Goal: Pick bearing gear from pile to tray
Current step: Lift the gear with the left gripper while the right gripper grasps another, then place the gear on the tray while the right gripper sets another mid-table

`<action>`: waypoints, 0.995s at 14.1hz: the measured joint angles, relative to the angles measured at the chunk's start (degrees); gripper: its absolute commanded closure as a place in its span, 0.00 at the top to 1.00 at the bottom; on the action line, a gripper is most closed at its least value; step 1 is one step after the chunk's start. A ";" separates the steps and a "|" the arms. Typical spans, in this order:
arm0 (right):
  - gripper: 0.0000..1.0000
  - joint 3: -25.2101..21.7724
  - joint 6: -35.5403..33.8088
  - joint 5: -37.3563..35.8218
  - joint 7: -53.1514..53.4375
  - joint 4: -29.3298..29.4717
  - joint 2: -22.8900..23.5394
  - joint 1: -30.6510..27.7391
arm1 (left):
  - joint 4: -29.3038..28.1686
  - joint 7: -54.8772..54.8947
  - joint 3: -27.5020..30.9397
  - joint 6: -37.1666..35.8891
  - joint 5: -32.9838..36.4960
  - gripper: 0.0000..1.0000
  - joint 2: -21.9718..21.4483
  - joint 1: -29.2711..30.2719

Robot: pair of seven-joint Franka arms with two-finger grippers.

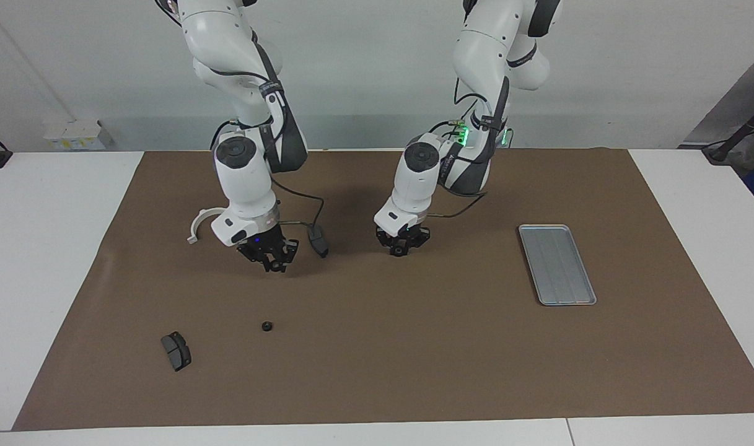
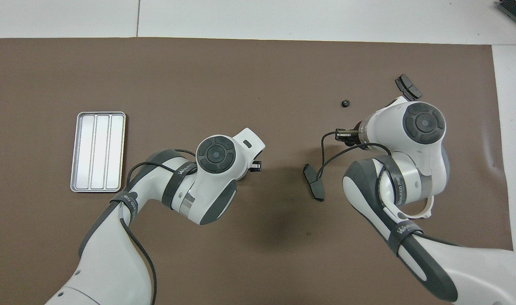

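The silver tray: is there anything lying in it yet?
No, the tray shows only its bare ribbed floor, and the one small black gear in sight lies on the brown mat toward the right arm's end.

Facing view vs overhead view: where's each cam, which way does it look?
Facing view: high across the table, looking at both arms, shown down to the left gripper and right gripper.
Overhead view: above the robots' end, looking steeply down; forearms enter from the bottom.
Shared: tray, black gear, brown mat.
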 measured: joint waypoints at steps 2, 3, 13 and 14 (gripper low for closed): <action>0.01 0.02 0.15 2.16 2.31 0.55 0.14 2.50 | 0.05 0.00 0.01 -0.13 0.00 0.19 0.01 0.00; 0.00 0.05 0.39 3.38 3.51 0.81 0.28 3.85 | 0.20 -0.02 0.10 -0.73 -0.01 0.19 0.01 0.07; 0.00 0.17 0.43 4.11 18.65 8.88 7.03 15.27 | 4.19 10.69 1.10 -13.42 -0.01 0.14 -3.16 15.78; 0.00 0.16 -0.12 4.03 20.80 11.42 9.35 16.99 | 4.19 14.35 1.12 -14.97 -0.02 0.12 -4.15 18.36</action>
